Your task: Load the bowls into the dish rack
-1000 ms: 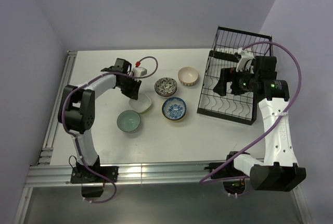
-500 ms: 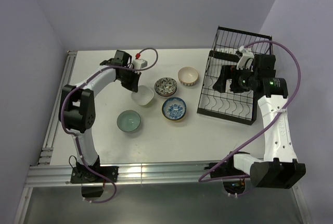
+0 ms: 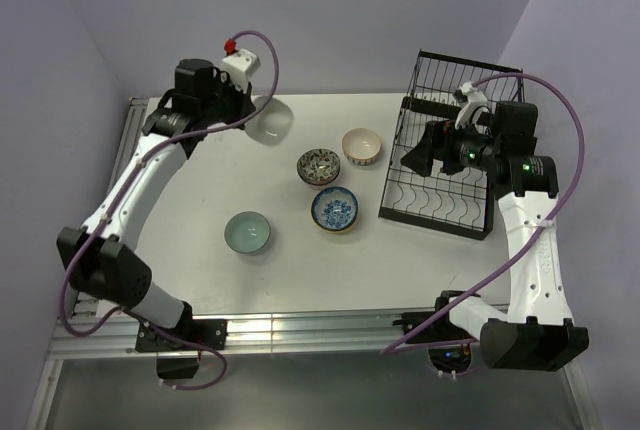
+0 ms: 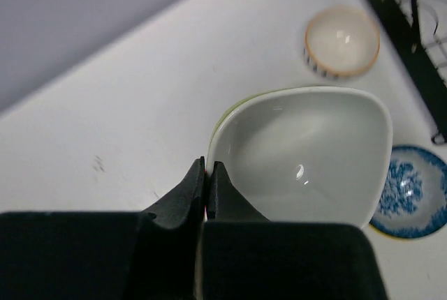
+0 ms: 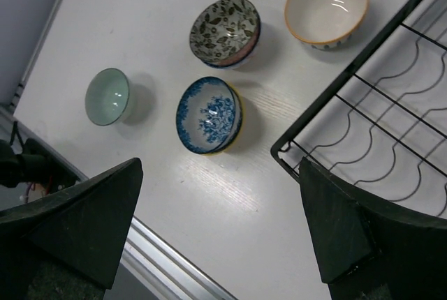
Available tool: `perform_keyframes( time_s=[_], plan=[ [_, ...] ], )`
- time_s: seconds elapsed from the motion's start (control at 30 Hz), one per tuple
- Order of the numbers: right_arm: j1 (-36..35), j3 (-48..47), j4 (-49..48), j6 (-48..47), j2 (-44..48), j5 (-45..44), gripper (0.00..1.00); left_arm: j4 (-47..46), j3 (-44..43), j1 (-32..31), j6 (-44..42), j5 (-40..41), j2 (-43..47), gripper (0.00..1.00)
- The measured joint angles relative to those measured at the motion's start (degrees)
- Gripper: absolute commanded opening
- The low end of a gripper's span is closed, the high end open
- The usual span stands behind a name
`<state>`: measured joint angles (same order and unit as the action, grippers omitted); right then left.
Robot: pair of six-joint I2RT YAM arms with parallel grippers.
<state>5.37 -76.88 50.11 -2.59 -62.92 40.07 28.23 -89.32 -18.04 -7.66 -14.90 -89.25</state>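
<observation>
My left gripper (image 4: 208, 169) is shut on the rim of the plain white bowl (image 4: 307, 153) and holds it in the air over the table's far left (image 3: 270, 122). On the table sit the dark floral bowl (image 3: 320, 165), the cream bowl (image 3: 361, 145), the blue-and-white bowl (image 3: 334, 208) and the teal bowl (image 3: 248, 232). The black wire dish rack (image 3: 450, 190) stands at the right with no bowl in it. My right gripper (image 3: 428, 150) hangs open above the rack's left edge (image 5: 377, 125), nothing between its fingers.
The rack's taller basket section (image 3: 465, 75) is at the far end. A metal rail (image 3: 115, 180) runs along the table's left edge and another along the near edge (image 3: 300, 330). The left arm's purple cable (image 3: 262, 50) arcs above the wrist.
The left gripper shut on the white bowl's rim and lifted it off the table, carrying it up and toward the far left. The right arm barely moved.
</observation>
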Motion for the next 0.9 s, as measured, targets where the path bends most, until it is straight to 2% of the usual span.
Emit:
perform_keyframes(
  time_s=[0.13, 0.2, 0.27, 0.43, 0.67, 0.9],
  plan=[
    [-0.3, 0.0, -1.3, 0.3, 0.0, 4.2, 1.00, -8.9, 3.2, -0.5, -1.2, 0.2, 6.5, 0.00],
    [-0.7, 0.0, -1.8, 0.8, 0.0, 6.8, 1.00, -14.9, 8.1, -1.3, -2.9, 0.2, 10.1, 0.00],
    [-1.3, 0.0, -2.1, 1.2, 0.0, 8.3, 1.00, -22.1, 14.5, -2.9, -5.4, -0.3, 13.7, 0.00],
    [-4.0, 0.0, -3.0, 1.7, 0.0, 12.5, 1.00, -42.5, 37.5, -10.1, -15.7, -2.5, 24.7, 0.00],
    [-11.1, 0.1, -2.5, -0.5, 0.0, 14.7, 1.00, -63.2, 52.8, -19.7, -30.6, -6.1, 29.6, 0.00],
    [-18.9, 1.3, -2.6, -2.4, 0.9, 14.8, 1.00, -80.8, 62.6, -27.7, -44.5, -7.3, 31.1, 0.00]
  ],
)
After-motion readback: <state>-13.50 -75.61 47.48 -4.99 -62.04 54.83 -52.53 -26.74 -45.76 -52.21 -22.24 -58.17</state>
